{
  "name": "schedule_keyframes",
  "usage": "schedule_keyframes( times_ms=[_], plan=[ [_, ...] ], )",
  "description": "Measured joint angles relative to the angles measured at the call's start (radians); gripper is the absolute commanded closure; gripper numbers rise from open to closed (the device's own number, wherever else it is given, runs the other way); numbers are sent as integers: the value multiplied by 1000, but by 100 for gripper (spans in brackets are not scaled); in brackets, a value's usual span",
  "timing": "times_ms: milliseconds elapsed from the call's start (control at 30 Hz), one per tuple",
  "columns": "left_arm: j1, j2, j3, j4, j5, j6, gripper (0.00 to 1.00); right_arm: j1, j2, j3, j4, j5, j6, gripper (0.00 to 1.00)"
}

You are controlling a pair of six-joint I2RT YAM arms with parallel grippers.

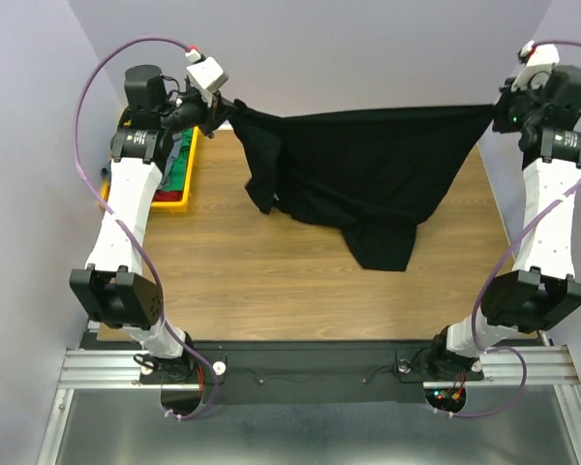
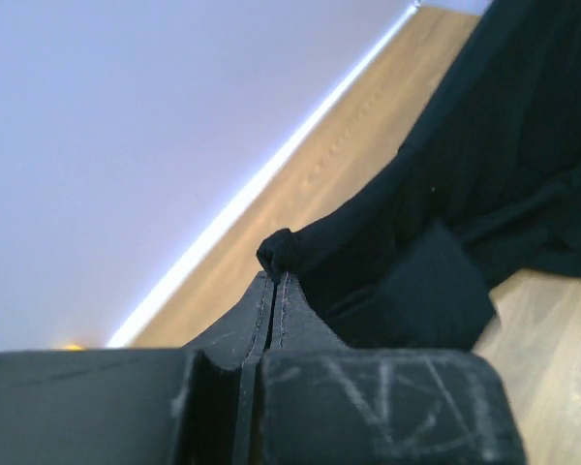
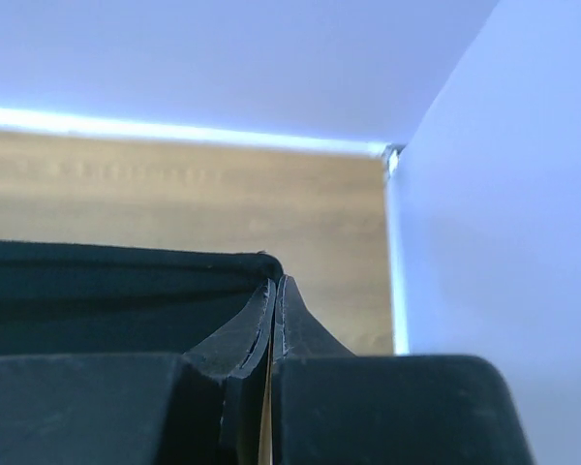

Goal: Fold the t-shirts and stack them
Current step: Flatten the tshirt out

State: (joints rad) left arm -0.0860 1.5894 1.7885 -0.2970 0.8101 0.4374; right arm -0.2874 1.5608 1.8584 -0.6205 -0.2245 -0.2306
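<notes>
Your left claw [image 1: 230, 108] and right claw [image 1: 497, 114] are each clamped tight on an upper corner of the black shirt [image 1: 368, 165] — it hangs stretched between them, its lower part drooping toward the wooden table [image 1: 271, 281] below. The cloth looks soft, light and limp, so take it by edges and corners — expect sagging and bunching. A yellow tray [image 1: 179, 201] sits below the left claw, and walls [image 1: 39, 145] stand close outside both claws.

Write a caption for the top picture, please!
Left gripper and right gripper hold the black t-shirt stretched over the table.
</notes>
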Motion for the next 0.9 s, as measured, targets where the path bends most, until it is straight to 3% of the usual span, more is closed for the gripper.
schedule_keyframes(
  times_ms=[100, 233, 500, 767, 900],
  plan=[
    [1, -30, 4, 39, 23, 43, 100, 0, 3, 102, 3, 10, 10, 99],
    [3, -80, -32, 40, 47, 129, 100, -1, -30, 99, 24, 11, 9, 99],
    [5, -282, -376, 35, 40, 205, 100, -1, -105, -89, -2, 20, -13, 99],
    [8, -275, -365, 34, 47, 156, 100, -1, -104, -47, -1, -3, -5, 99],
    [-6, -237, -365, -32, 54, 161, 100, -7, -140, -136, -5, -90, -10, 100]
  ],
)
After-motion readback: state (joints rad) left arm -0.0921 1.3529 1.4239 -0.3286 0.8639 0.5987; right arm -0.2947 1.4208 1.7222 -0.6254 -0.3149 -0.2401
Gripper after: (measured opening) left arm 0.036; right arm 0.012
